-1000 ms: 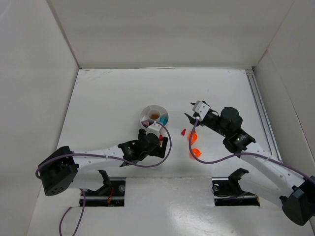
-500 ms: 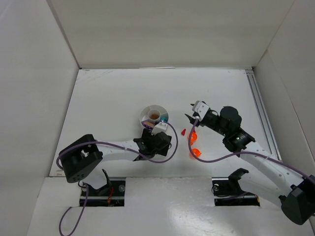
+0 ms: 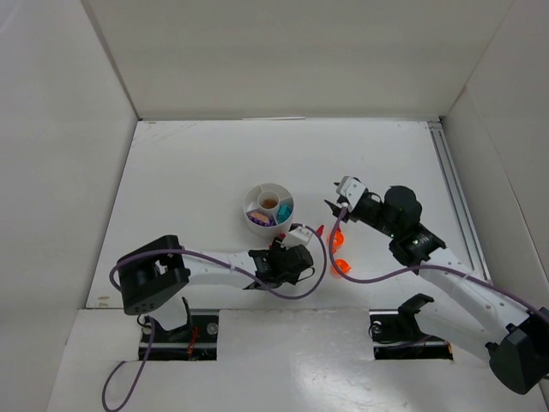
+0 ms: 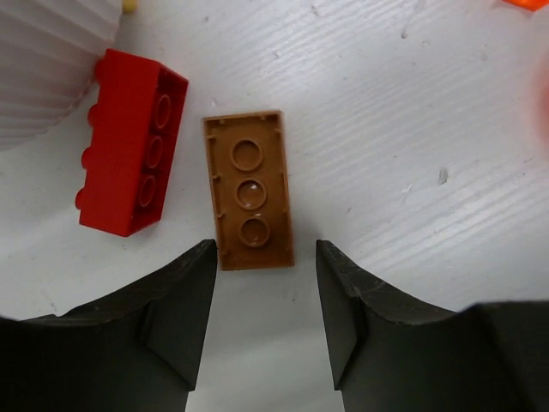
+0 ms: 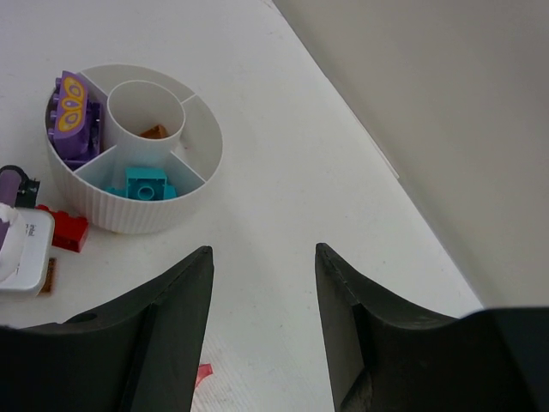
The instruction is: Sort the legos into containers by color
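Note:
The white dish (image 3: pixel 257 196) has wedge containers around a central cup. In the right wrist view the dish (image 5: pixel 206 176) holds purple legos (image 5: pixel 73 112), a teal lego (image 5: pixel 141 183) and a brown one (image 5: pixel 154 131) in the cup. A brown lego (image 4: pixel 249 189) lies flat just ahead of my left gripper (image 4: pixel 264 253), which is open with nothing between its fingers. Beside it a red lego (image 4: pixel 133 142) rests against the dish wall (image 4: pixel 43 60). My left gripper (image 3: pixel 290 245) sits low, just near of the dish. My right gripper (image 3: pixel 329 193) hovers open and empty to the dish's right.
Translucent orange pieces (image 3: pixel 336 237) (image 3: pixel 340 266) and a small red piece (image 3: pixel 319 230) lie between the two arms. A red chip (image 5: pixel 203 373) shows near my right fingers. White walls enclose the table on three sides, and a rail (image 3: pixel 455 197) runs along the right.
My left arm has swung right and nearer, away from above the dish, down over the brown and red legos, and its jaws have narrowed. The right arm has stayed put.

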Robot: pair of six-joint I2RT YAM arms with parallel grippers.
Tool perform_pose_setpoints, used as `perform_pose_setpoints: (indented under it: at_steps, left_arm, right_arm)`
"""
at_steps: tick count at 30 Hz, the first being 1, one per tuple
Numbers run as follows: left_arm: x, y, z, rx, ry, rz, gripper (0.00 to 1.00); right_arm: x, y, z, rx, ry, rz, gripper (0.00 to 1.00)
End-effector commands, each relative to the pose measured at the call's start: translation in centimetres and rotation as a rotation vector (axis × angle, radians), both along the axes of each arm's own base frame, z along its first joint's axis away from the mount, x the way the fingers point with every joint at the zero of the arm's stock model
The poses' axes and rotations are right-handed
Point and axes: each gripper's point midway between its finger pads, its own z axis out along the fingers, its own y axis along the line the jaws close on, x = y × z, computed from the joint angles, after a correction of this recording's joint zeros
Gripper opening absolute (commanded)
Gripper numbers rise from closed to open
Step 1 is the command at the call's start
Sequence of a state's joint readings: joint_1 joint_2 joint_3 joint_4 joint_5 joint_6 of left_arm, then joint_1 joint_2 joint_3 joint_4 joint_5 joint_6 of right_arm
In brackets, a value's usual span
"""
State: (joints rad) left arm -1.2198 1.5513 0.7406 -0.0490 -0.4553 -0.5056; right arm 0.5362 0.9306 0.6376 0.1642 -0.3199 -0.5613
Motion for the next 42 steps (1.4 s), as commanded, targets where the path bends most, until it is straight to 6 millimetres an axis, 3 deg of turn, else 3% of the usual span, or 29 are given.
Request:
perform_pose_setpoints:
  at_steps: [1, 6, 7, 8, 11, 14, 21, 26, 34, 41, 42]
  left_arm:
    - [-0.2, -0.8, 0.4, 0.001, 0.007, -0.006, 0.46]
    - [-0.2, -1.6, 0.3, 0.01, 0.01, -0.015, 0.46]
    - [0.0, -1.5, 0.4, 0.013, 0.0, -0.009, 0.49]
    - [0.3, -1.0, 0.4, 0.03, -0.017, 0.005, 0.62]
    - [0.6, -1.3, 1.0, 0.004, -0.022, 0.056, 0.68]
    - [0.9, -1.6, 1.2, -0.007, -0.029, 0.076, 0.67]
    - [1.4, -2.3, 0.2, -0.009, -0.033, 0.113, 0.5]
    - [2.9, -2.5, 0.0, -0.018, -0.033, 0.198, 0.48]
    - [3.2, -2.7, -0.3, -0.014, -0.04, 0.203, 0.44]
    - [3.3, -3.2, -0.2, -0.012, -0.037, 0.183, 0.22]
    - [3.4, -3.7, 0.7, -0.038, -0.044, 0.183, 0.22]
  right_arm:
    - [-0.2, -0.3, 0.9, 0.019, -0.032, 0.003, 0.56]
    - [-0.6, -0.5, 0.8, 0.019, -0.032, 0.003, 0.56]
    - [-0.6, -0.5, 0.8, 0.019, -0.032, 0.003, 0.56]
    - [-0.6, -0.5, 0.8, 0.019, -0.032, 0.003, 0.56]
    - [-0.8, -0.4, 1.1, 0.024, -0.04, 0.012, 0.56]
    - [-0.8, -0.6, 1.2, 0.023, -0.04, 0.003, 0.56]
    - [-0.9, -1.2, 1.4, 0.023, -0.042, -0.017, 0.56]
    - [-1.1, -1.6, 1.5, 0.022, -0.043, -0.026, 0.56]
    - [-1.3, -2.0, 1.2, 0.016, -0.036, -0.044, 0.56]
    - [-1.5, -2.3, 1.5, 0.02, -0.044, -0.053, 0.56]
    - [-1.7, -2.4, 1.7, 0.021, -0.047, -0.053, 0.56]
